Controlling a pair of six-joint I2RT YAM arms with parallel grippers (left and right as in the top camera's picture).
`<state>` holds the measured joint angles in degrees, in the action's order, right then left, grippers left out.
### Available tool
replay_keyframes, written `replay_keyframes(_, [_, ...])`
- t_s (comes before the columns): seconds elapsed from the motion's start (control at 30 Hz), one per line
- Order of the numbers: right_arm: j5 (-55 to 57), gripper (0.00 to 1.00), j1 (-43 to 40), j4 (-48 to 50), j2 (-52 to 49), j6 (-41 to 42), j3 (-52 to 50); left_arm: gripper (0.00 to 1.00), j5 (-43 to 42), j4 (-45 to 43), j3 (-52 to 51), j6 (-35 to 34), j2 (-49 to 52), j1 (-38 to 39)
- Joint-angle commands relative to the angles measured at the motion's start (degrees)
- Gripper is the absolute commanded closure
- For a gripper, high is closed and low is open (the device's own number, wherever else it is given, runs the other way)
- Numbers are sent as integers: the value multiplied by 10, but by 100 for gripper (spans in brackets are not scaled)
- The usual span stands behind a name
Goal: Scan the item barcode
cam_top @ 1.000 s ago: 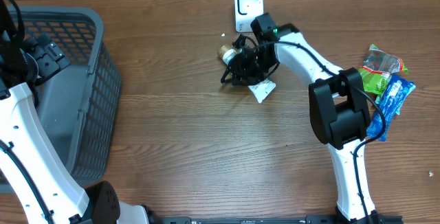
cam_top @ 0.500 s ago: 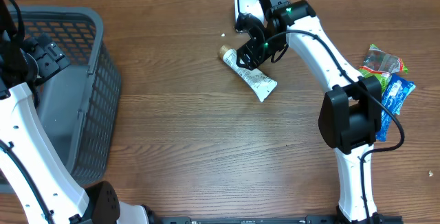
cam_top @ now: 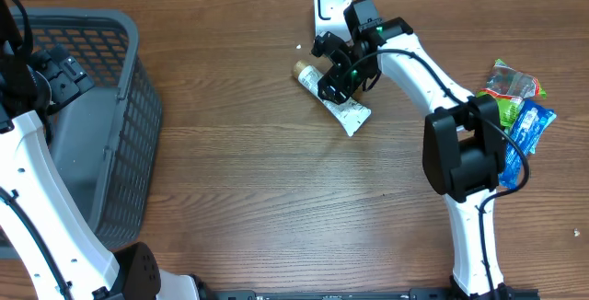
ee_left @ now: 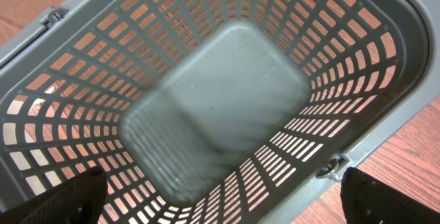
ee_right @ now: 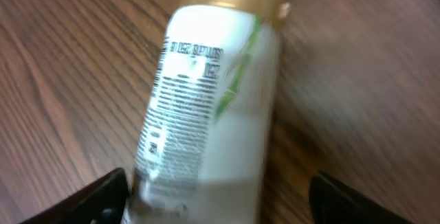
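The right gripper (ee_right: 220, 183) hangs just over one white tube (cam_top: 344, 109), its two fingers wide apart with one on each side. The tube has a gold cap and lies flat on the tabletop (cam_top: 276, 199), close to one white scanner (cam_top: 331, 4). The left gripper (ee_left: 220, 179) is spread wide too, holding nothing, above one grey basket (ee_left: 357, 80). Only the basket's bare floor shows inside. Two snack bags, one green (cam_top: 513, 86) and one blue (cam_top: 532, 127), lie off to the side.
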<state>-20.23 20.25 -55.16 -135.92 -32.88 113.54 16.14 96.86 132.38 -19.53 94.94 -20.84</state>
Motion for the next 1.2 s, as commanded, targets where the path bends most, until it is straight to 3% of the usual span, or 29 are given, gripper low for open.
replay_keyframes(0.0, [-17,24,-5,2,-24,-4,-7,0,8,-1,0,2,2,-1])
replay_keyframes(0.17, [-43,43,-6,2,-45,-3,-7,1,8,-1,0,2,2,-1])
replay_keyframes(0.4, [-75,80,-14,-7,-51,6,-6,0,8,-1,0,2,2,-1])
replay_keyframes(0.43, [-76,89,-14,-7,-51,25,-6,0,8,-1,0,2,2,-1])
replay_keyframes(0.5, [-75,96,-15,-8,-51,49,-5,1,8,-1,0,2,2,-1])
replay_keyframes(0.8, [-70,96,-21,-86,-27,177,83,0,8,-1,0,2,2,-2])
replay_keyframes(0.97, [53,96,-17,-79,39,235,115,0,8,-1,0,2,2,-1])
replay_keyframes(1.17, [276,96,10,-33,107,292,115,1,8,-1,0,2,2,-1])
